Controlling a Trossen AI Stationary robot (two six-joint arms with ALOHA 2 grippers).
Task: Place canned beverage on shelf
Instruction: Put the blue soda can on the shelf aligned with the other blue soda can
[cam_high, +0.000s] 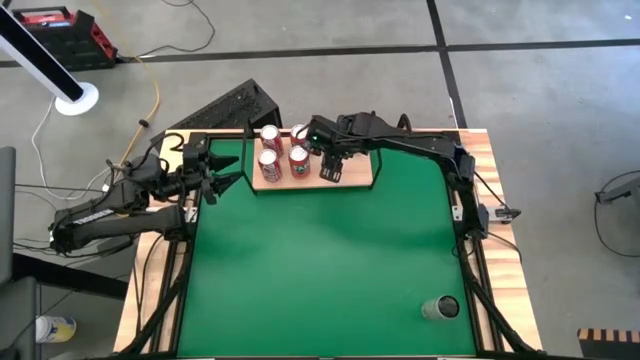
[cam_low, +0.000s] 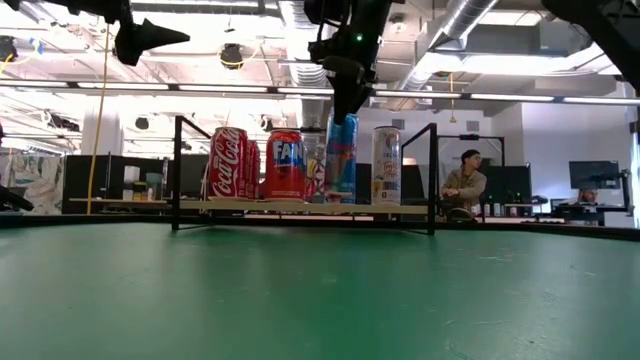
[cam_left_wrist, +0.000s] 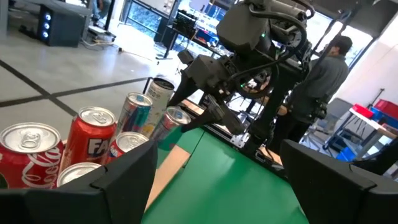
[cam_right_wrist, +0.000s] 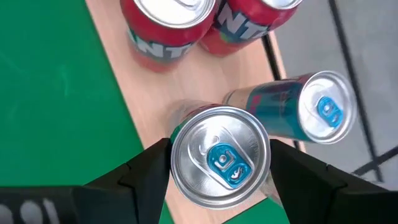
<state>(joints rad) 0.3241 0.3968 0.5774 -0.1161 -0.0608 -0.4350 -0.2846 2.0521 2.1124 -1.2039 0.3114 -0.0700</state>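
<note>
The shelf (cam_high: 357, 180), a pale-wood board with black wire ends, stands at the far middle of the green table. Several cans stand on it: red ones (cam_high: 268, 165) and a white one (cam_low: 387, 165). My right gripper (cam_high: 330, 160) points down over the board's right part and is shut on a tall blue-and-silver can (cam_low: 342, 160). Its silver top (cam_right_wrist: 219, 163) shows in the right wrist view. My left gripper (cam_high: 222, 170) is open and empty, raised just left of the shelf. Its fingers (cam_left_wrist: 124, 177) point toward the cans. My right gripper pinches the tall can near its top rim (cam_right_wrist: 177, 155), one finger (cam_right_wrist: 146, 171) on each side. The fingers come from above, pointing down. The can stands upright with its base on the shelf board (cam_low: 340, 203).
Another silver-and-blue can (cam_right_wrist: 298, 109) stands close behind the held one, and red cans (cam_right_wrist: 165, 31) stand to its side. A grey cylinder (cam_high: 440, 308) sits on the mat near the front right. People show in the room beyond (cam_low: 465, 180).
</note>
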